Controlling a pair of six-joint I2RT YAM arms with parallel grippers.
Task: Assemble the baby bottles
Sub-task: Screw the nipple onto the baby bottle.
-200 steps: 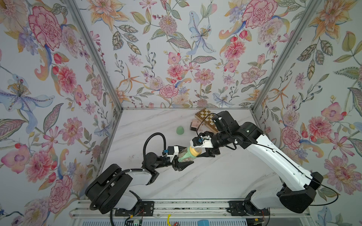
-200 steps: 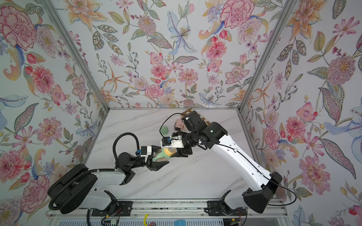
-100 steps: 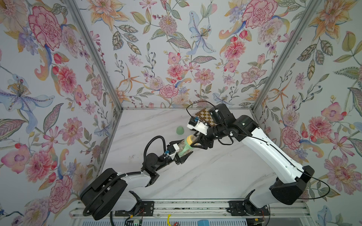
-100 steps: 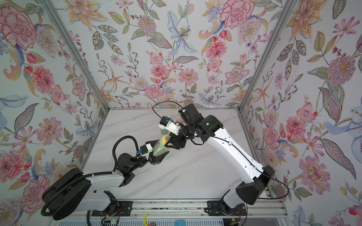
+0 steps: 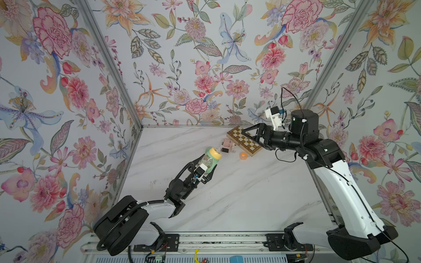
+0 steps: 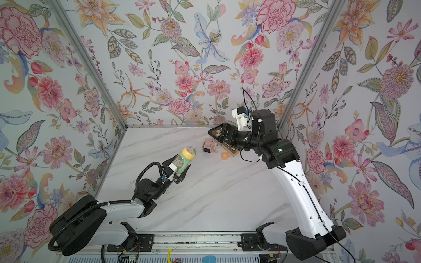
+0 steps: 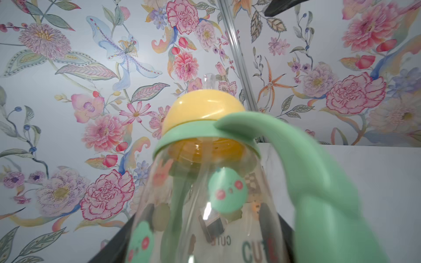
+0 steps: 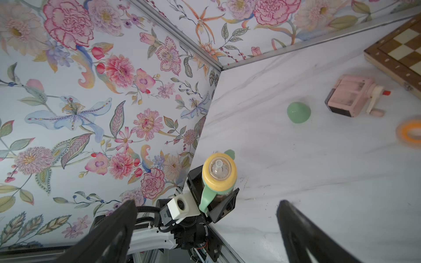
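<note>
A bimanual robot works over a white marble table (image 5: 250, 193) enclosed by floral walls. The left gripper (image 5: 205, 167) is clamped on the lower body of the baby bottle (image 5: 208, 160), holding it in the air above the table and tilted toward the back wall. The bottle sits between the two black jaws, one against each side, with its base toward the wrist and its top end sticking out past the fingertips. The mint-green collar (image 7: 205, 134) and the yellow nipple ring (image 7: 200, 107) are on the bottle's neck, and a clear nipple pokes from the ring. One collar handle (image 7: 319, 182) curves down along the bottle.

The right gripper (image 5: 250, 135) hovers over a chessboard (image 5: 239, 139) near the back right corner, well apart from the bottle. Its jaws are spread wide with nothing between them; its fingers (image 8: 303, 227) frame the bottle from a distance.

The mint-green dome cap (image 8: 298, 112) lies alone on the table. A pink pencil sharpener (image 8: 350, 98) and an orange ring (image 8: 410, 134) lie near the chessboard.
</note>
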